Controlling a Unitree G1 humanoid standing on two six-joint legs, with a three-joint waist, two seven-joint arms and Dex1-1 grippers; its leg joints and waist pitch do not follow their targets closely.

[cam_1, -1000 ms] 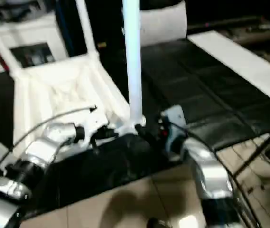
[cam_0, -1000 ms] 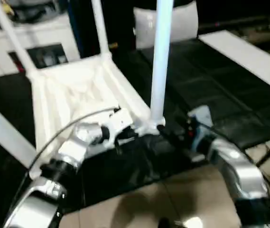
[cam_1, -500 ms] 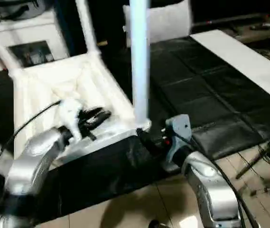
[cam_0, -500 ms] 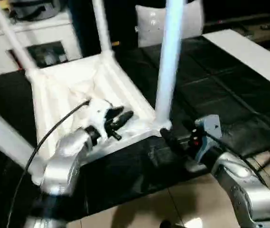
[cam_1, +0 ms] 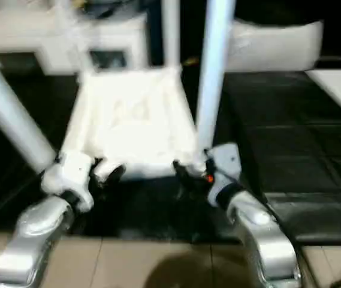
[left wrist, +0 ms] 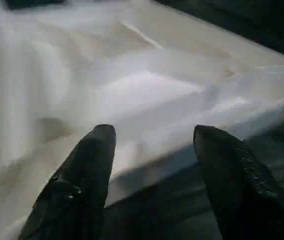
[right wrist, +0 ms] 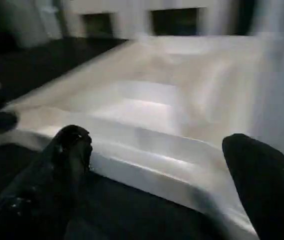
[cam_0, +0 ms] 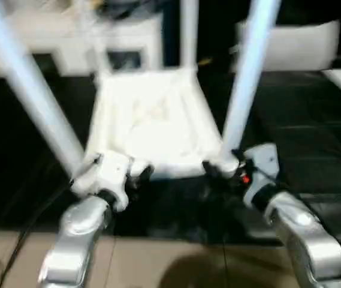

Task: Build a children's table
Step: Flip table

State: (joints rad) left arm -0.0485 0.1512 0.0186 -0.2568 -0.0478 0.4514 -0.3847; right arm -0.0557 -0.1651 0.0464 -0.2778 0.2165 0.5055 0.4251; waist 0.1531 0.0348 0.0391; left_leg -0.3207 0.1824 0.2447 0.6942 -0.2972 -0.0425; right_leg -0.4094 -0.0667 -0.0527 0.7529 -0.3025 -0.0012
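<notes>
L hand (left wrist: 151, 145): fingers (left wrist: 89, 165) apart, nothing between them, tips aimed at the near edge of the table top (cam_0: 152, 120), just short of it. In my head view the L hand sits at approx 7 o'clock of the top, beside the near-left corner socket.

R hand (right wrist: 156, 160): fingers (right wrist: 67, 155) spread wide, holding nothing, facing the same near edge at approx 5 o'clock, close to the near-right corner. Contact w/ the edge: can't tell, frames blurred.

Table top lies upside down, underside up, on a black padded surface (cam_0: 314, 126), roughly centre of my head view. Ribbing shows faintly.

Legs: near-right leg (cam_0: 248, 78) stands in its corner socket, leaning slightly toward 1 o'clock. Near-left leg (cam_0: 32, 90) rises from the near-left corner, tilted toward 11 o'clock. Far-right leg (cam_0: 188, 33) is upright at the far edge. A fourth leg (cam_0: 89, 36) at the far-left corner is faint.

Beyond, 12 o'clock: white cabinet (cam_0: 80, 42). At 2 o'clock: pale cushion (cam_0: 302, 45). Tiled floor (cam_0: 176, 264) lies under both silver forearms.
</notes>
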